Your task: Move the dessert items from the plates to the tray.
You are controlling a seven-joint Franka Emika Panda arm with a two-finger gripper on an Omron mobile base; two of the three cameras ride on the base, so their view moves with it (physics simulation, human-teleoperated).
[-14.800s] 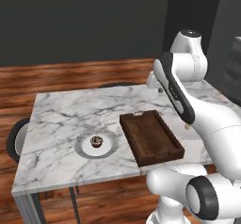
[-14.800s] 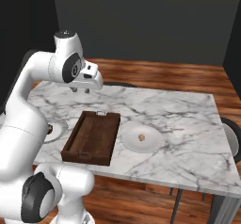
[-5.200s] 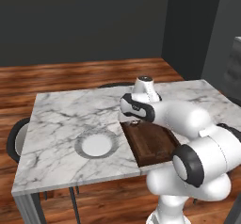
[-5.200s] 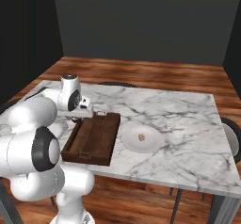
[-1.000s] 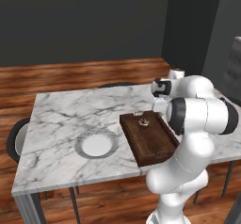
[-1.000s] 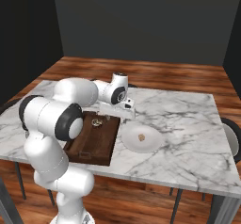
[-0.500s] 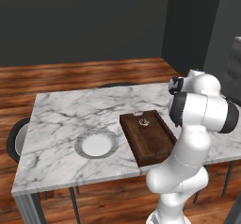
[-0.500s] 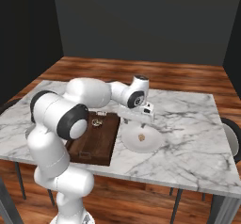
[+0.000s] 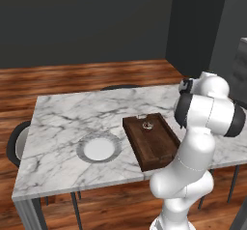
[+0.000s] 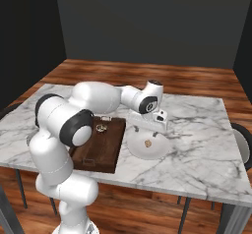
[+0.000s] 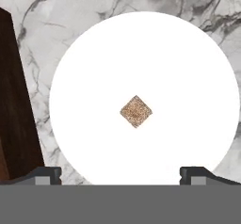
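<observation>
The end effector point(image 10: 158, 117) hangs over the right-hand plate with its two dark fingertips point(image 11: 44, 175) spread as wide as they go and nothing between them. The small tan square-looking cookie piece point(image 11: 136, 111) lies almost straight below it: in the hand view it sits at the middle of the picture, ahead of the fingertips and about midway between their two lines. So the coming move looks like a plain descent along the hand's own axis, with little sideways correction. The piece shows as a diamond, its corners turned toward the fingertips; it has no clear long axis, so a small roll of the hand may give flatter faces to close on.

The cookie rests near the centre of the round white plate, well clear of its edge. That plate stands on the grey-veined white marble worktop point(image 10: 206, 144), just beside the dark brown rectangular wooden tray point(image 10: 106, 147). In the tray's far end sits the dark cupcake with pale topping point(image 10: 101, 128). Beyond the tray, the second, grey-rimmed white plate point(image 9: 83, 151) lies bare.
</observation>
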